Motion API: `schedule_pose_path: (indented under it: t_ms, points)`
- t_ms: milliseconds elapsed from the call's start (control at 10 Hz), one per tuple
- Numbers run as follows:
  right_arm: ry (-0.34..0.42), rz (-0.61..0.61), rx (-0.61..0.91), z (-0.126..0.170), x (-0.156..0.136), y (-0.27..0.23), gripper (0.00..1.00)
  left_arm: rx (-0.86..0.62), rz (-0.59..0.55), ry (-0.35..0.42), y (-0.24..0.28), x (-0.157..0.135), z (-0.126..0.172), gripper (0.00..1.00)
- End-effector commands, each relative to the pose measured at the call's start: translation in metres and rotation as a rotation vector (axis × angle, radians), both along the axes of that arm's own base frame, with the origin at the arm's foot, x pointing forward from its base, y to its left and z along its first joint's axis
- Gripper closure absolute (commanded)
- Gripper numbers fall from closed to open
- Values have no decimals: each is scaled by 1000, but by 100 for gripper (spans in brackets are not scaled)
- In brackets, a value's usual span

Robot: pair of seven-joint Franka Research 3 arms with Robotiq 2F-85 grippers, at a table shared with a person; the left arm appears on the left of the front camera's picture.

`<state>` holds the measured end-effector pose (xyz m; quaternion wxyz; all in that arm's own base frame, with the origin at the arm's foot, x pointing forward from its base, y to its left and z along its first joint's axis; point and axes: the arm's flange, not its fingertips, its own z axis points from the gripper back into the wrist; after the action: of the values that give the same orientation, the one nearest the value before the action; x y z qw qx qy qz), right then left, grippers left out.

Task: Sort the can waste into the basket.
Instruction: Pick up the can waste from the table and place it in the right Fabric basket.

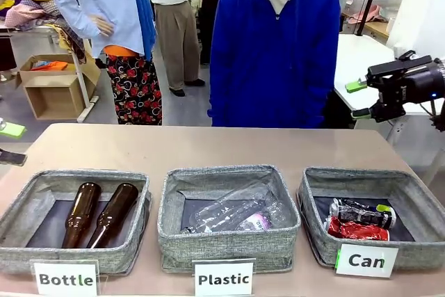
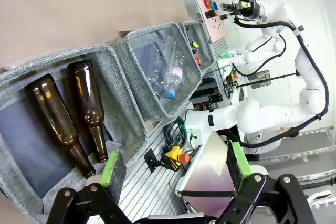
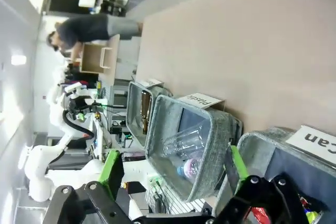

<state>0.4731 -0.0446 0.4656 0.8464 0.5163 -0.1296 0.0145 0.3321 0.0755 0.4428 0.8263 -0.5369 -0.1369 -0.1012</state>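
Observation:
The grey basket labelled "Can" point(image 1: 417, 196) stands at the right of the row. Inside it lie the black and silver can point(image 1: 361, 211) and, just in front of it, the crumpled shiny red can point(image 1: 356, 230). My right gripper point(image 1: 360, 99) hangs open and empty high above the table's far right corner, well clear of the basket. In its own view the open right gripper point(image 3: 174, 169) looks over the Can basket point(image 3: 262, 148), with a bit of the red can point(image 3: 260, 215) at the bottom. My left gripper point(image 1: 8, 144) is open at the left edge; the left wrist view also shows the left gripper point(image 2: 176, 166) empty.
The "Bottle" basket point(image 1: 21, 206) at the left holds two brown glass bottles point(image 1: 97, 213). The "Plastic" basket point(image 1: 229, 175) in the middle holds clear plastic bottles point(image 1: 240, 215). A person in a blue hoodie point(image 1: 274, 53) stands at the far side. Bare tabletop point(image 1: 208, 147) lies behind the baskets.

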Motion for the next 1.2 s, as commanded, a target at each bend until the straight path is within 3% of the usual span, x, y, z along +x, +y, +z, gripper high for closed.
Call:
schedule_pose_path:
  t_ms: [0, 1100]
  points:
    - [-20, -13, 47, 7, -8, -17, 0, -2, -8, -8, 1, -2, -1, 0]
    - [-20, -13, 47, 7, -8, -17, 0, -2, -8, -8, 1, -2, -1, 0]
